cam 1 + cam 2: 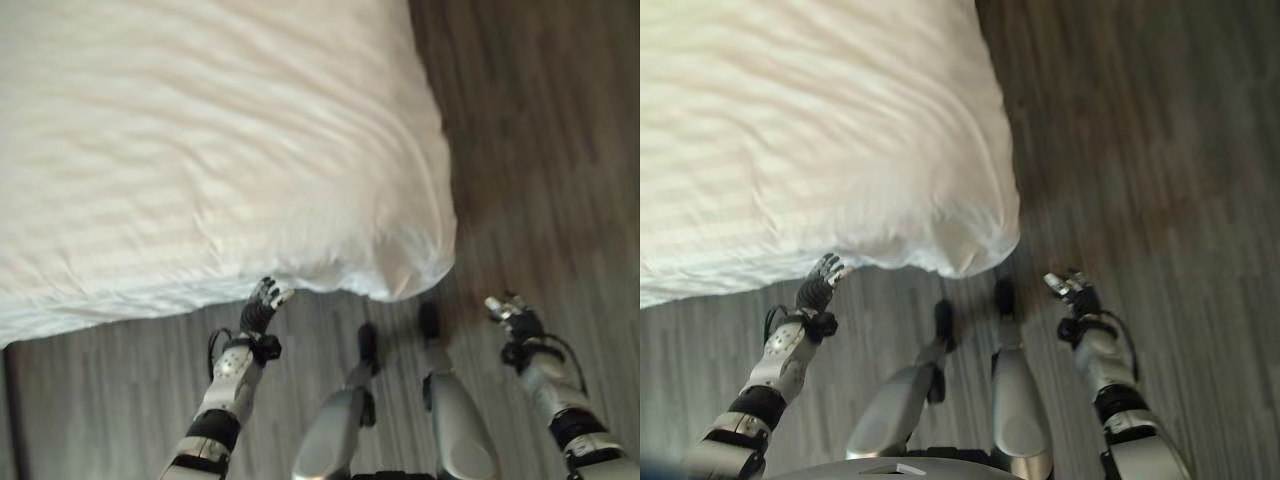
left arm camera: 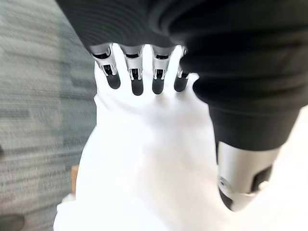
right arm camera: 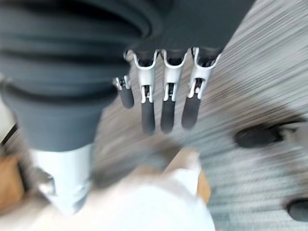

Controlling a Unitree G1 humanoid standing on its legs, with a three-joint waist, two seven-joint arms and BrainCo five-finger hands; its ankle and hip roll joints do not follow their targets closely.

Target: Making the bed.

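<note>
A white duvet with faint woven stripes covers the bed and takes up the far left of the scene, its rounded near-right corner hanging over the grey wood-plank floor. From the head views, the left hand reaches up to the duvet's near edge, its fingertips right at the hanging fabric just left of that corner; whether they actually touch cannot be judged from above. The left wrist view adds what the head views do not: the fingers are straight and spread, nothing curled round the cloth, with the white fabric lying just beyond their dark tips and the thumb held apart over it. The right hand hovers over the floor, well to the right of the bed corner and clear of the duvet. Its own wrist view shows the fingers straight and relaxed, holding nothing, and past them the bed's white corner with a bit of light wooden frame peeking out beneath.
</note>
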